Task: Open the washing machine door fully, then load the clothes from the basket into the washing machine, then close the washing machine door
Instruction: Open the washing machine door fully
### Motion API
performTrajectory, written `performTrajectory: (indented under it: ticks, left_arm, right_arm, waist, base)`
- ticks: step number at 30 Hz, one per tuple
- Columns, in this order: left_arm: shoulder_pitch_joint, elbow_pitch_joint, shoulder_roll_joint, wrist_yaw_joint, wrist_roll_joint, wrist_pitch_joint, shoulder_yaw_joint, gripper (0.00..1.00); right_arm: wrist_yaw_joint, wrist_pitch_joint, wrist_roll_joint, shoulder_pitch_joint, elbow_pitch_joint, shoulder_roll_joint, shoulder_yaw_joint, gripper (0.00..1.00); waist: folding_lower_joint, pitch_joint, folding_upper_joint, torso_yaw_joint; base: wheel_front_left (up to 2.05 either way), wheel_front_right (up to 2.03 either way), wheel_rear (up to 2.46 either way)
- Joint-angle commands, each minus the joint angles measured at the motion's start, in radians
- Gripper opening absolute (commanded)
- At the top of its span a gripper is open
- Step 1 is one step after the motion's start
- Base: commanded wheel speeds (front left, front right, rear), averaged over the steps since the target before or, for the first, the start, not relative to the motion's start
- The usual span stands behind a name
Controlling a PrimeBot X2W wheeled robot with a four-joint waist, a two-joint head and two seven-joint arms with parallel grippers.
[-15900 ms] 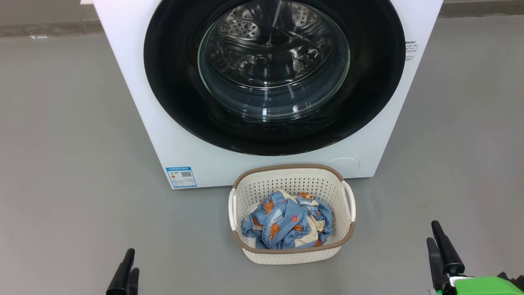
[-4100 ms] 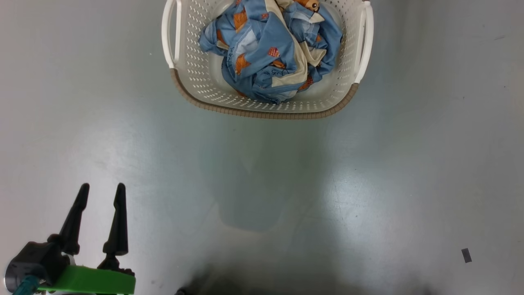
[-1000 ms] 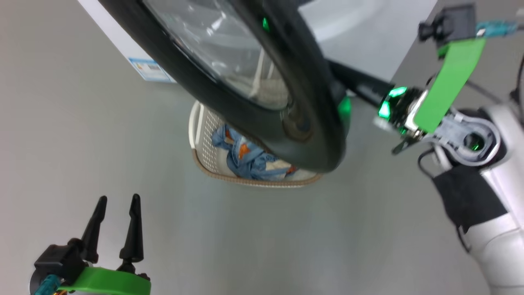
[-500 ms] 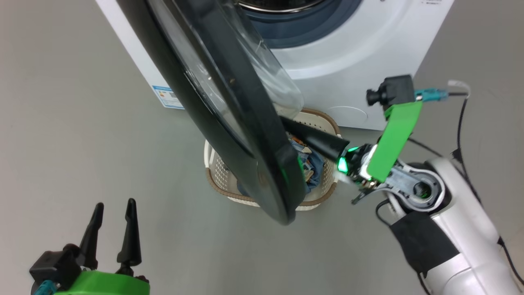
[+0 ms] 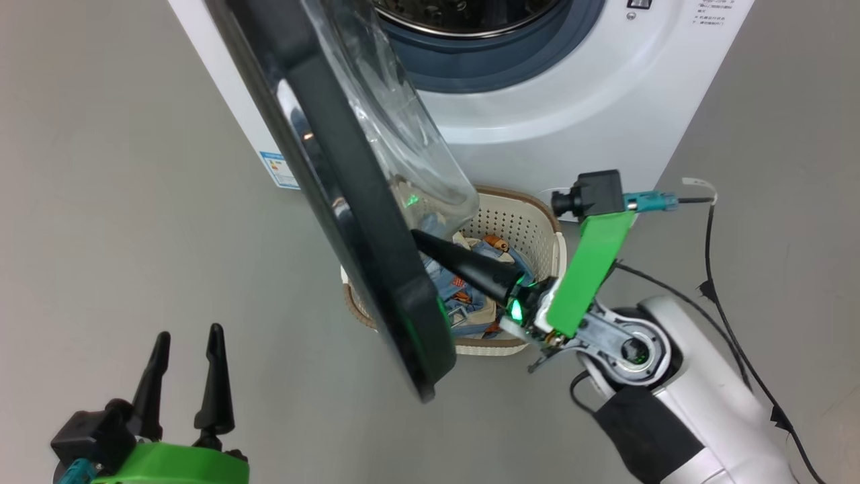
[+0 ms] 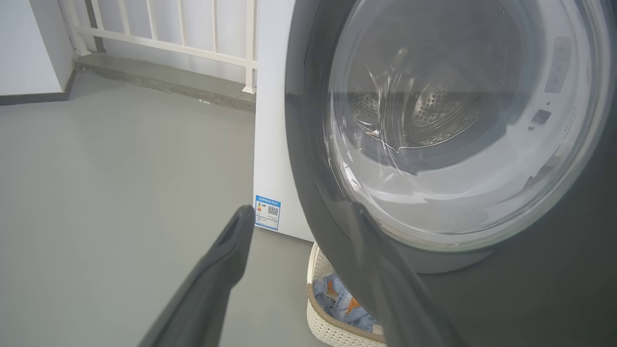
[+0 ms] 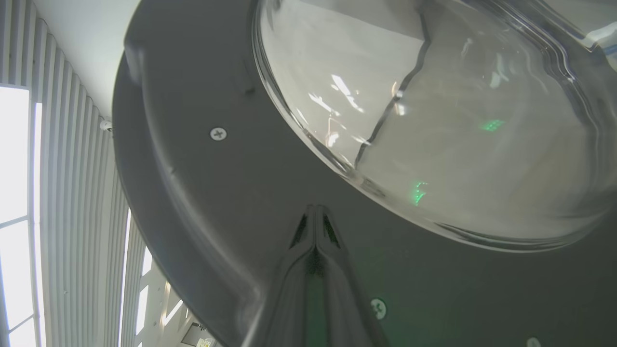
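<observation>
The washing machine (image 5: 571, 114) stands at the top with its steel drum (image 5: 463, 13) exposed. The washing machine door (image 5: 349, 202) hangs partly open and shows edge-on, its glass bowl (image 5: 396, 128) facing the machine. My right gripper (image 5: 416, 235) is shut, holds nothing, and its tips press the door's inner face (image 7: 193, 168) just below the glass (image 7: 434, 120). Under the door sits the basket (image 5: 531, 208) with the clothes (image 5: 470, 296) inside. My left gripper (image 5: 187, 336) hangs open at lower left, apart from everything. In the left wrist view I see the door's outer rim (image 6: 308, 144) and the basket (image 6: 328, 327).
Grey floor surrounds the machine. A black cable (image 5: 712, 269) trails over the floor at right beside my right forearm (image 5: 699, 417). In the left wrist view, a white railing (image 6: 168, 38) on a low ledge stands behind the machine's left side.
The door has swung further open, toward the left. My shut right gripper has gone left with it along its inner face. The head camera has shifted; the left gripper stays put.
</observation>
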Motion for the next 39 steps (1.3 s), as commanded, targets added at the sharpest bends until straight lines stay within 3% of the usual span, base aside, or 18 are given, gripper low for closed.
performTrajectory:
  ticks: [1,11,21,33,39]
  left_arm:
    - [-0.003,-0.029,0.014,-0.002,-0.007,-0.006,0.028,1.0]
    - [0.002,-0.03,0.014,-0.002,-0.004,-0.006,0.014,1.0]
    - [0.024,-0.03,0.014,-0.002,0.004,-0.006,0.018,1.0]
    - [0.037,-0.029,0.014,-0.002,0.014,-0.006,0.025,1.0]
    - [0.041,-0.03,0.014,-0.002,0.019,-0.006,0.043,1.0]
  right_arm:
    - [0.007,-0.017,-0.019,0.012,-0.018,0.038,0.043,0.0]
    - [0.007,-0.119,0.031,0.01,-0.012,0.042,0.189,0.0]
    - [0.007,-0.196,0.059,0.022,0.0,0.042,0.266,0.0]
    - [0.007,-0.234,0.067,0.045,0.01,0.042,0.276,0.0]
    - [0.007,-0.267,0.004,0.067,-0.019,0.032,0.227,0.0]
  waist:
    - [0.0,-0.001,0.0,-0.001]
    - [0.0,-0.031,0.0,0.002]
    - [0.0,-0.071,0.0,-0.008]
    - [0.0,-0.102,0.0,-0.029]
    - [0.0,-0.116,0.0,-0.043]
  base:
    - [0.0,0.0,0.0]
    - [0.0,0.0,0.0]
    - [0.0,0.0,0.0]
    - [0.0,0.0,0.0]
    - [0.0,0.0,0.0]
